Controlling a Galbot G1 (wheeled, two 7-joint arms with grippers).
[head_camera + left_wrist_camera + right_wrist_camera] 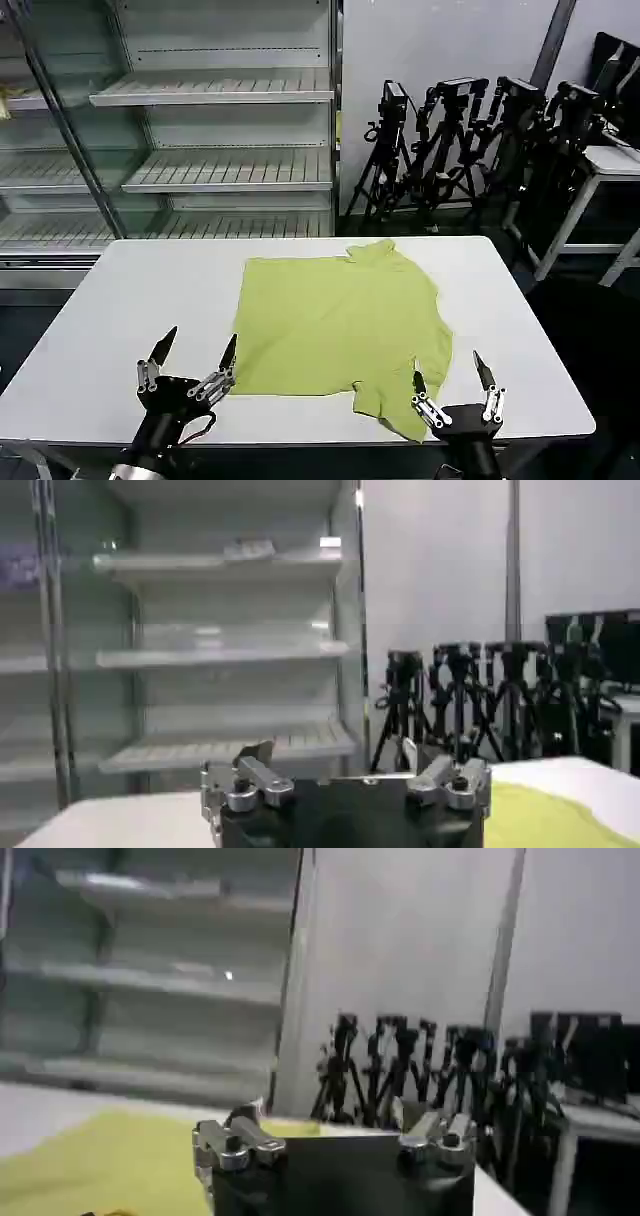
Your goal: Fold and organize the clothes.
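Observation:
The clothes are one lime yellow-green shirt (340,325) lying mostly flat on the white table (130,300), its collar toward the right and one sleeve bunched at the near right corner. My left gripper (196,350) hovers open above the table's near edge, just left of the shirt's near left corner. Over the near right edge my right gripper (452,376) also stands open, beside the bunched sleeve. Neither holds anything. A strip of the shirt (545,820) lies past my left gripper (335,750) in the left wrist view, and the shirt (100,1158) spreads beyond my right gripper (328,1110) in the right wrist view.
A glass-fronted shelving unit (200,130) stands behind the table on the left. Several black camera tripods (470,140) cluster behind it on the right, beside another white table (610,165). Bare tabletop lies to the left of the shirt.

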